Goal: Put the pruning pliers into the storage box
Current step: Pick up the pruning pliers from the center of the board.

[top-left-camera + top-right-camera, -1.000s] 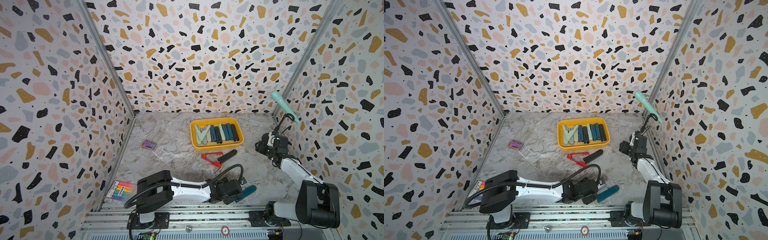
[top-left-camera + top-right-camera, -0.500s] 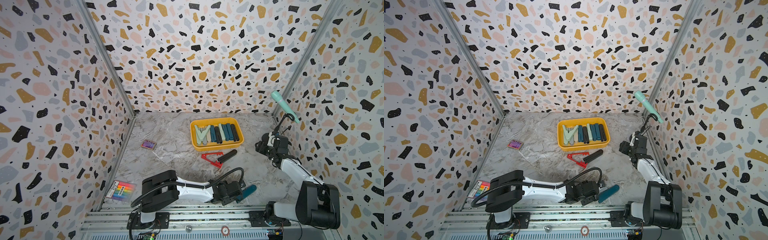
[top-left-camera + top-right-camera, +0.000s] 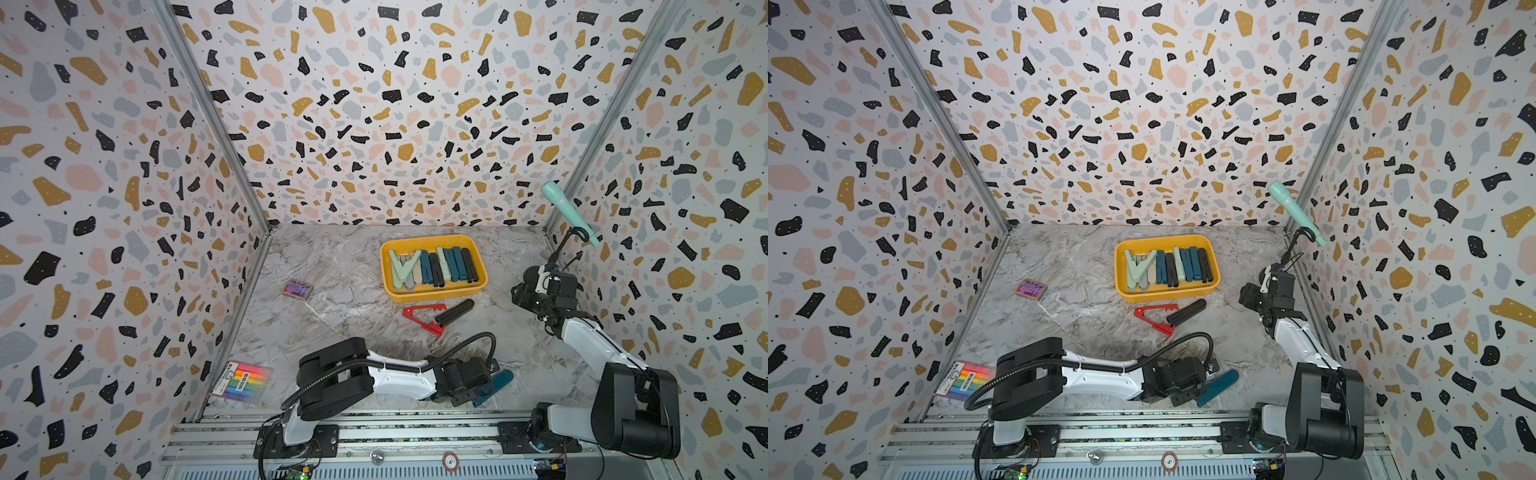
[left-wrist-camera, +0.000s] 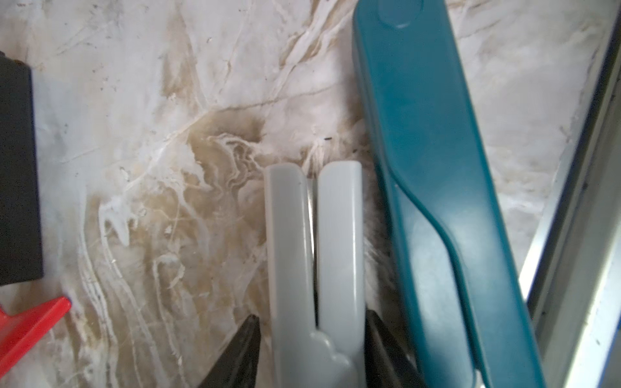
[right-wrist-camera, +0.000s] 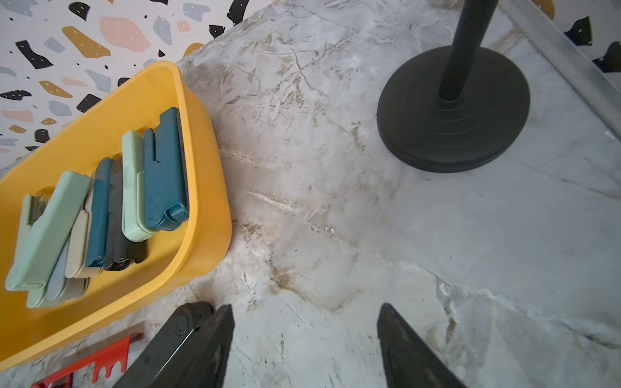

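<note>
Marble tabletop, teal pliers near rail, grey pliers between left jaws.

Lab test booth, terrazzo-print walls, marble-look tabletop, aluminium rail

Bare marble tabletop lies open across the middle and left, with only a purple card box and a marker pack near the left wall, while the yellow storage box, red pliers and black pliers just before it, and a microphone stand's base crowd the right.
</note>
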